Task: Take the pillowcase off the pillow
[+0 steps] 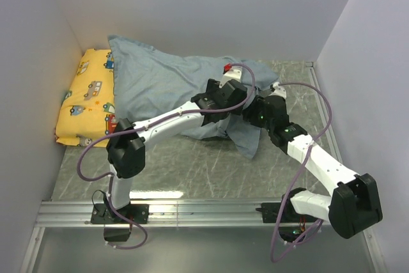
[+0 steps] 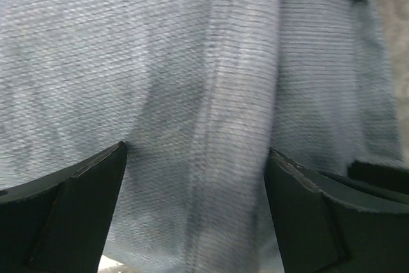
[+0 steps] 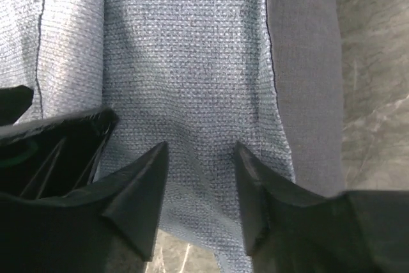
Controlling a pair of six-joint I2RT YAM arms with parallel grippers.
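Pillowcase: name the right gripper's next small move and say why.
Probably close the right gripper: its open jaws straddle a puckered strip of pillowcase, not yet pinched. The left gripper hangs wide open over a seam, holding nothing.

No word, number or brand can be read in any view. The yellow cushion (image 1: 86, 97) at the left of the top view bears small printed cartoon vehicles; any marks on them are too small to make out. A red patch (image 1: 227, 68) on an arm near the middle is too small to read. The pillowcase (image 2: 192, 94) shows only weave and seams.
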